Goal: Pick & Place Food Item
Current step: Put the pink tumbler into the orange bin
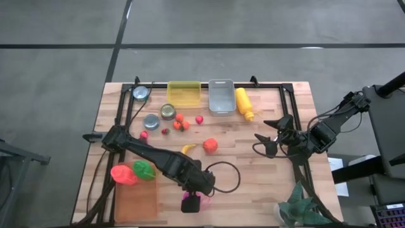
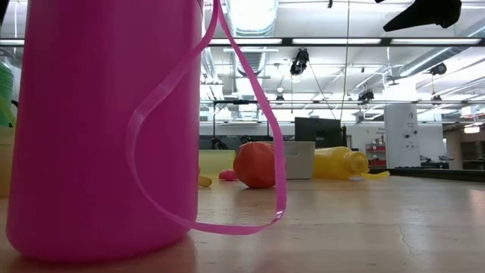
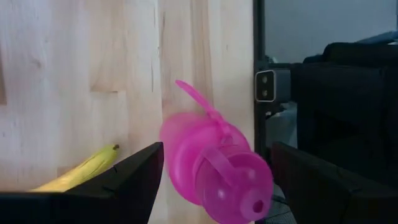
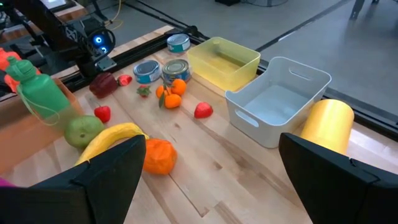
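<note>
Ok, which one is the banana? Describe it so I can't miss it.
Start at the yellow bin on the table's far edge and come toward the middle. Beside the big orange fruit lies the banana, the only long, curved yellow piece; its neighbours are round and green or orange.

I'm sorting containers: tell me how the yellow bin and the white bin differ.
The translucent yellow plastic bin is shallow and low-walled; the white plastic bin is deeper, with handle slots. The yellow bin sits nearer the tins; the white bin sits beside the yellow mustard bottle. Both are rectangular, upright, empty.
</note>
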### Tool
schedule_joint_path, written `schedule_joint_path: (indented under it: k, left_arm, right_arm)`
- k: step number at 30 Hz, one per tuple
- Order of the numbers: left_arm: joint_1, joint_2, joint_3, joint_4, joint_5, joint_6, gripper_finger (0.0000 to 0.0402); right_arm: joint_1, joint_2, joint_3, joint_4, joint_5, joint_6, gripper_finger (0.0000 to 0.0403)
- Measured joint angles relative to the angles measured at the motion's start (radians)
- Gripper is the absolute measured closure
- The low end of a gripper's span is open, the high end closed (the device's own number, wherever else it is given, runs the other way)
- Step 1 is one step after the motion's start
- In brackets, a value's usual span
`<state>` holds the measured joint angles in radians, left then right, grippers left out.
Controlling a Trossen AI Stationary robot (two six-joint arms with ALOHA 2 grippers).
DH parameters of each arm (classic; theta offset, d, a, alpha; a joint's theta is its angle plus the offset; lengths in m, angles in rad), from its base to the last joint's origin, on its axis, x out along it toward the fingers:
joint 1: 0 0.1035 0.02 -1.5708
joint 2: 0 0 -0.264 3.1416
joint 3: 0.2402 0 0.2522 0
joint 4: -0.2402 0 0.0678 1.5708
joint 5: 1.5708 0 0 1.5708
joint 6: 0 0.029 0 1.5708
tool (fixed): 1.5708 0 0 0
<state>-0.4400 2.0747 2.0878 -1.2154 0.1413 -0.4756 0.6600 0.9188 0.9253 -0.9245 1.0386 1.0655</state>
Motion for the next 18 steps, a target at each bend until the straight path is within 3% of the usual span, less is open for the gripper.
schedule_joint_path:
  k: [18]
  left_arm:
    - [0.003, 0.0, -0.066, 0.048, -0.004, -0.023, 0.0098]
  right_arm:
    - [0.0, 0.0, 0.0, 0.0, 0.0, 0.0, 0.0039]
